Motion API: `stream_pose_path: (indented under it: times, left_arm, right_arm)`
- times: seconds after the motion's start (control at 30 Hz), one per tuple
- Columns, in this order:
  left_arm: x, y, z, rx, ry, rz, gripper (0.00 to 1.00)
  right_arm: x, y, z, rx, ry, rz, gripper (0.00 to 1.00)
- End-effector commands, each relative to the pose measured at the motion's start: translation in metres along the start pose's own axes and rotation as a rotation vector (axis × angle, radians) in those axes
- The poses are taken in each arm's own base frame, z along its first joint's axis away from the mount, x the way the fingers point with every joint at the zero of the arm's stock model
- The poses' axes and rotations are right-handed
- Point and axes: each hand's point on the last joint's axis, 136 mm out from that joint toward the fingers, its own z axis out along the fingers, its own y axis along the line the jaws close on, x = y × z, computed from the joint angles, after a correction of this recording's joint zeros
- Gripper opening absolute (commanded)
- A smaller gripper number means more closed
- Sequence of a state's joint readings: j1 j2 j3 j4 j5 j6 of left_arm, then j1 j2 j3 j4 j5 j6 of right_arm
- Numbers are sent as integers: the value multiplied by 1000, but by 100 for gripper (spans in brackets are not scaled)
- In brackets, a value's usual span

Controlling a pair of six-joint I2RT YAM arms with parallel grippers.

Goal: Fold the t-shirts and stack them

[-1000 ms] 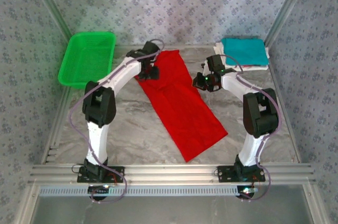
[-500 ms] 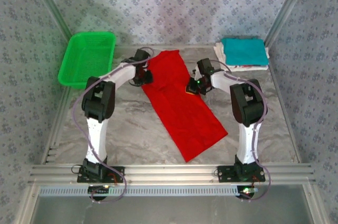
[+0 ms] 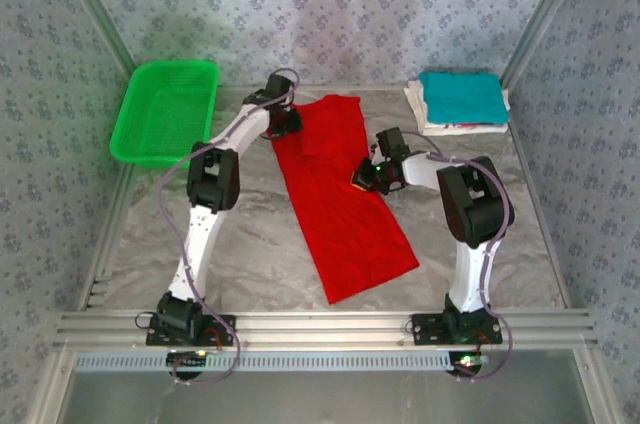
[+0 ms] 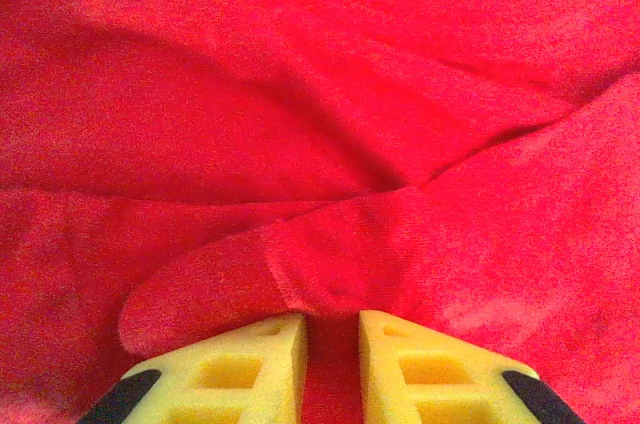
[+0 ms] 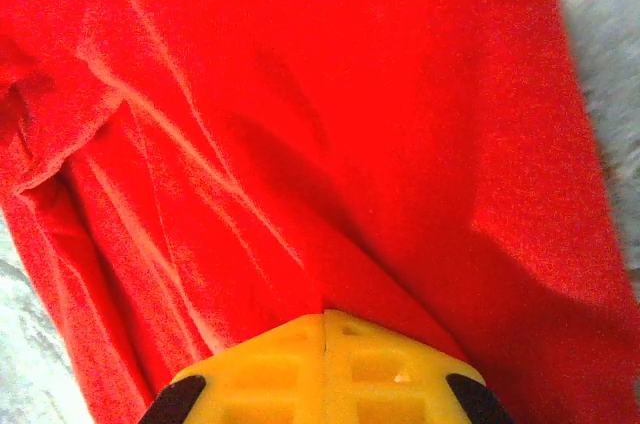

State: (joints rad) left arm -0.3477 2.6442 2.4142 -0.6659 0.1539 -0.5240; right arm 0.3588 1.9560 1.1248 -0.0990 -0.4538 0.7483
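A bright red t-shirt (image 3: 345,214) lies as a long strip down the middle of the table. My left gripper (image 3: 287,124) sits at its far left edge. In the left wrist view, that left gripper (image 4: 332,319) is part open over the red t-shirt (image 4: 300,144), with a gap between its yellow fingers. My right gripper (image 3: 364,177) is on the shirt's right edge. The right wrist view shows it (image 5: 324,316) shut, pinching a ridge of the red cloth (image 5: 350,124). A folded teal t-shirt (image 3: 460,96) rests on a whitish t-shirt (image 3: 418,109) at the back right.
A green mesh basket (image 3: 165,114) stands at the back left, just left of my left arm. Metal frame rails run along the table's sides and front edge. Bare marbled tabletop (image 3: 250,244) lies on both sides of the red shirt.
My left gripper came down part open at the shirt's far left edge and my right gripper moved onto its right edge. The shirt's far end has shifted right and its near end left.
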Motion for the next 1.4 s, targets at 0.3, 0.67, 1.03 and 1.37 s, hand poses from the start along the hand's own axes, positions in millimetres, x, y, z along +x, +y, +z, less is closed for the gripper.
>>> stream_pose_path:
  times: [0.3, 0.67, 1.03, 1.37]
  left_arm:
    - [-60, 9, -75, 31, -64, 91, 25]
    - [56, -45, -144, 271, -182, 16, 31]
    - [135, -11, -97, 80, -19, -71, 30]
    - [120, -13, -49, 52, 22, -31, 34]
  right_arm:
    - [4, 47, -18, -47, -59, 112, 0]
    - [-60, 44, -45, 124, -52, -181, 0]
    - [-112, 7, 7, 249, -46, -110, 0]
    - [-168, -37, 53, 197, -112, 104, 0]
